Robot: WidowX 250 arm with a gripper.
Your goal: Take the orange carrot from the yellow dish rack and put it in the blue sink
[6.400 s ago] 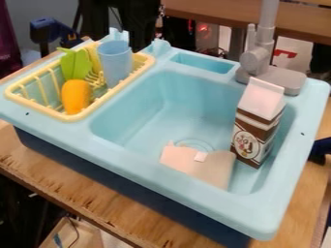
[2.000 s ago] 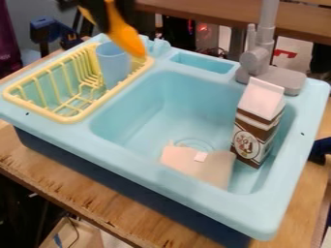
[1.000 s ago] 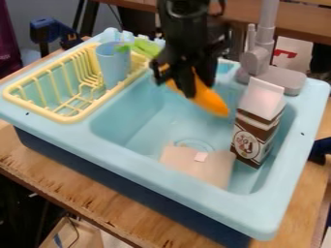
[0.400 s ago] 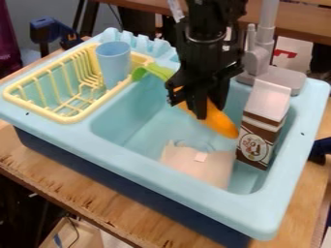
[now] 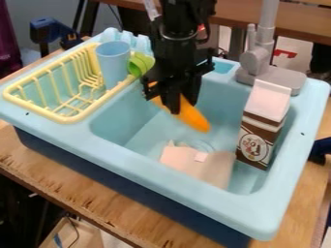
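Carrot [image 5: 192, 116] (just one) nearer the rack [image 5: 67, 118]

There is one toy carrot [image 5: 191, 116], one cup [image 5: 113, 60], one dish rack [image 5: 65, 118], one drink carton [image 5: 263, 126], one faucet [image 5: 257, 55], one pale pink object [image 5: 194, 164], one wooden table [image 5: 97, 196], and one sink [image 5: 188, 188] with one large basin [image 5: 129, 123] and one small compartment [image 5: 223, 67].

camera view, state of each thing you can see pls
gripper: shut on the carrot
carrot: held over the sink, tilted, orange tip down
cup: upright in the rack
rack: holding the cup
carton: standing in the sink, top closed
faucet: upright
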